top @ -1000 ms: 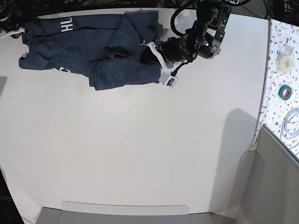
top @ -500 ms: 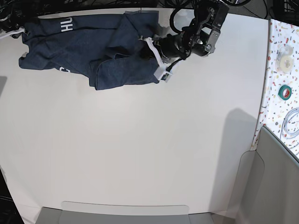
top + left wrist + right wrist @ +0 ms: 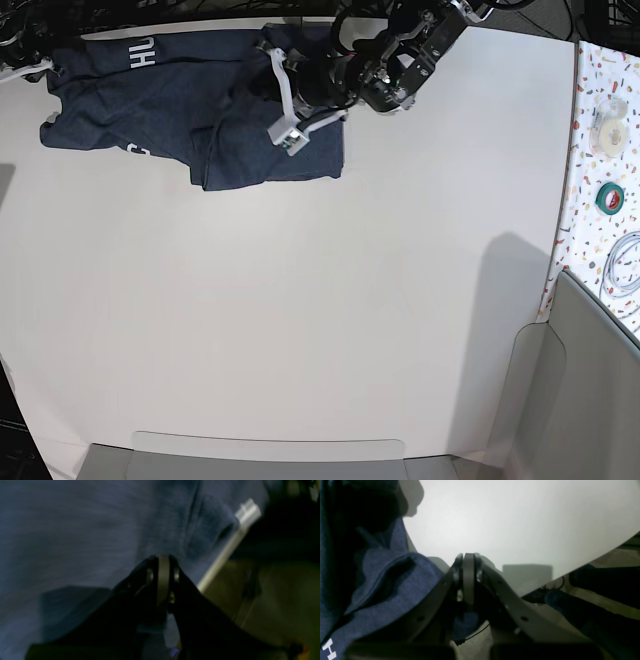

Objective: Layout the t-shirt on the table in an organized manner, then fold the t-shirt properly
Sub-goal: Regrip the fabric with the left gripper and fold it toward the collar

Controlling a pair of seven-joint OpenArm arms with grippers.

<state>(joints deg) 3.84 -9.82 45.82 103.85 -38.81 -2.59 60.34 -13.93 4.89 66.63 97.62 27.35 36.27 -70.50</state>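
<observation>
The navy t-shirt (image 3: 150,110) lies crumpled along the far left edge of the white table (image 3: 300,320), with white letters showing near its top. My left gripper (image 3: 265,88) reaches over the shirt's middle; in the left wrist view its jaws (image 3: 163,560) are shut, and the blue fabric (image 3: 75,530) is pinched and gathered at the tips. My right gripper (image 3: 468,557) is shut on the shirt's edge (image 3: 385,585) at the table's far left corner, with cloth showing between its fingers. In the base view most of that arm is out of frame.
A speckled strip (image 3: 590,80) runs down the right side, holding a white tape roll (image 3: 608,125), a green tape roll (image 3: 610,197) and a coiled cable (image 3: 625,262). Grey panels sit at the near edge (image 3: 270,455) and near right corner (image 3: 590,400).
My left arm has swung leftward from the shirt's right edge to over its middle. The shirt's lower edge and left part stay where they were. The right arm has not visibly moved.
</observation>
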